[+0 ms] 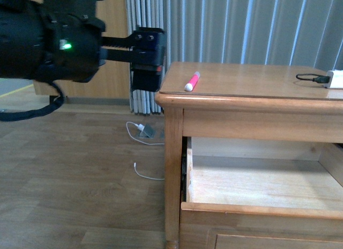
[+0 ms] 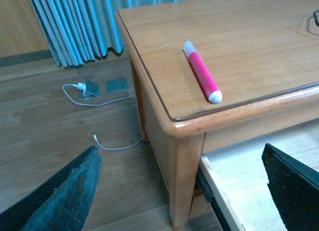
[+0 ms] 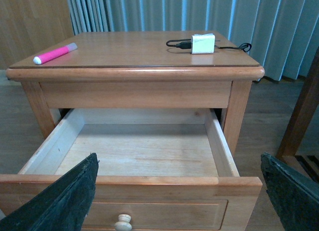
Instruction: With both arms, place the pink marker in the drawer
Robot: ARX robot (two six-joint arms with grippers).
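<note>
The pink marker lies on the cabinet top near its front left corner, whitish cap toward me. It also shows in the left wrist view and the right wrist view. The top drawer is pulled out, its pale inside bare, with its round knob in the right wrist view. My left gripper hovers open and empty left of the cabinet at top height, short of the marker; its fingers frame the cabinet corner. My right gripper is open and empty in front of the drawer.
A white adapter with a black cable lies at the cabinet top's far right and shows in the front view. White cables and floor sockets lie on the wooden floor left of the cabinet. Curtains hang behind. A dark wooden post stands right of the cabinet.
</note>
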